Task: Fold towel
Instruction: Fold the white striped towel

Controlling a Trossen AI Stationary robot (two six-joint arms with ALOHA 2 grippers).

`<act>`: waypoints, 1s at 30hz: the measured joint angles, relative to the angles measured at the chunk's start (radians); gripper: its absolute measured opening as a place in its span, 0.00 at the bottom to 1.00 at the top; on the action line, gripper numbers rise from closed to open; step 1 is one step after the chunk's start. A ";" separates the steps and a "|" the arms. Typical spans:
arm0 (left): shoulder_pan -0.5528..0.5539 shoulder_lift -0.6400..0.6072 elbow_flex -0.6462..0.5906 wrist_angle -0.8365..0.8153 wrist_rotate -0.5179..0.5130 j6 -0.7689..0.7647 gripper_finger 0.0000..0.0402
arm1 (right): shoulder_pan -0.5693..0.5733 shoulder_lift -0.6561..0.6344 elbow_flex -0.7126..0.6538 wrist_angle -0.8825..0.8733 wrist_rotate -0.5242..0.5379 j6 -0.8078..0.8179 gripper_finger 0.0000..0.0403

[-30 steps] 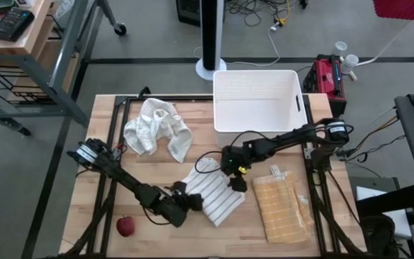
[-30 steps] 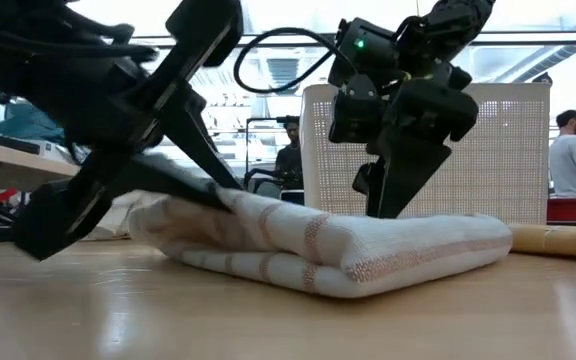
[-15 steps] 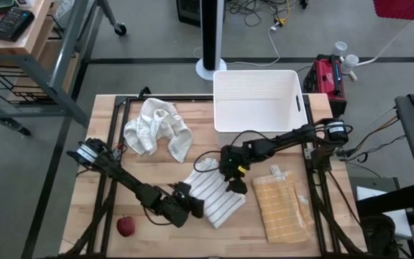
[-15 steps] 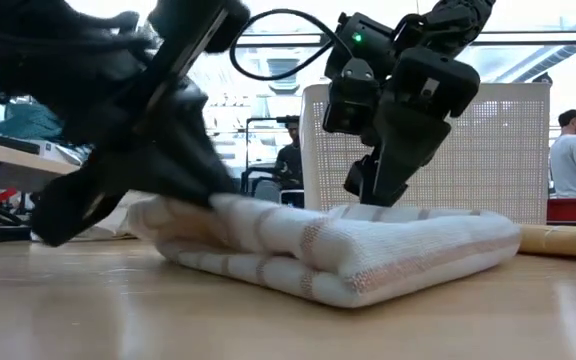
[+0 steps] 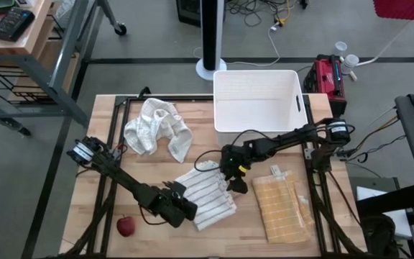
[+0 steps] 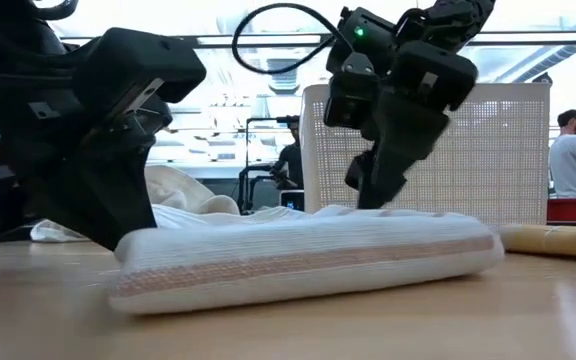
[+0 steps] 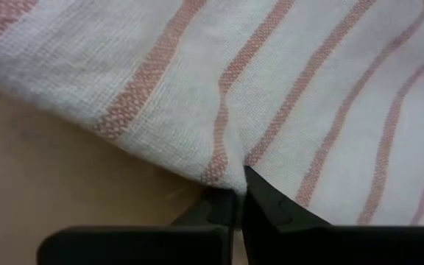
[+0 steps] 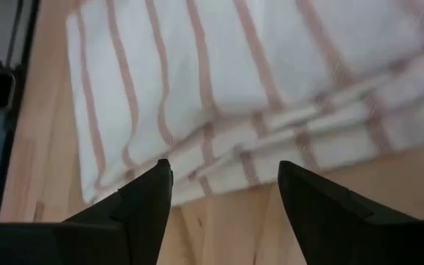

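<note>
The striped towel [image 5: 205,200] lies folded near the front middle of the desk [image 5: 106,151], between the two arms. The left end effector [image 5: 187,211] is pinched together on the towel's near edge; the left wrist view shows cloth bunched into a small pucker right at the closed tips. The right end effector [image 5: 237,184] hangs at the towel's far side with its fingers [image 8: 144,197] spread apart and nothing between them.

The grip looks thin (it may hold only the top layer, though the wrist view is too close to be sure). If so, a pull could peel one layer and undo the fold, or the cloth could slip free. A drag across the wood might also skew the stack, since the right end effector is not pinning it.

The low view shows the towel as a flat, rounded roll on the desk, which the high view cannot. Only the high view shows the apple [image 5: 126,227].
</note>
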 joint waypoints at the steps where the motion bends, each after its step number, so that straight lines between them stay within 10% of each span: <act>1: 0.000 -0.003 -0.001 -0.005 0.002 0.003 0.00 | 0.000 -0.001 0.000 0.013 0.000 0.007 0.59; 30: 0.001 -0.004 -0.007 0.028 -0.065 0.022 0.00 | 0.006 0.100 0.000 0.204 -0.083 0.258 0.71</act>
